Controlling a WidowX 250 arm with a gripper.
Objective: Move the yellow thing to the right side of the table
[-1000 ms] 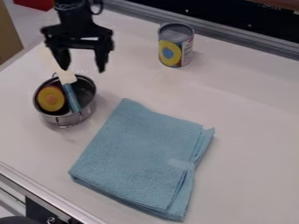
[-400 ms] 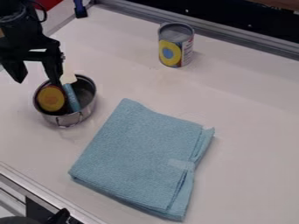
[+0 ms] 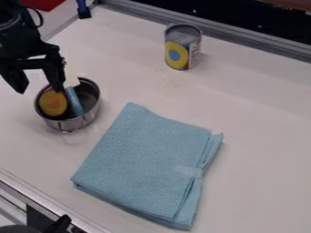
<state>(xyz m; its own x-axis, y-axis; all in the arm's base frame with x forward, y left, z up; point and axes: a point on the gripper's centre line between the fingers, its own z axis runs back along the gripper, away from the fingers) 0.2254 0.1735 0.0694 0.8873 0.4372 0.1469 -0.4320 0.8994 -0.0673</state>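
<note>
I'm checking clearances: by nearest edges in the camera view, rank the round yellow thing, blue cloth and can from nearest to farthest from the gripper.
From the gripper:
1. Round yellow thing, lower right, in the pot.
2. Blue cloth, lower right.
3. Can, upper right.

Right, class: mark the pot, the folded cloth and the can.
Pot [image 3: 86,119]: camera view, on its outer metal wall, front right.
Folded cloth [image 3: 142,164]: camera view, middle of its upper face.
Can [image 3: 177,55]: camera view, on the yellow ring of its label.
</note>
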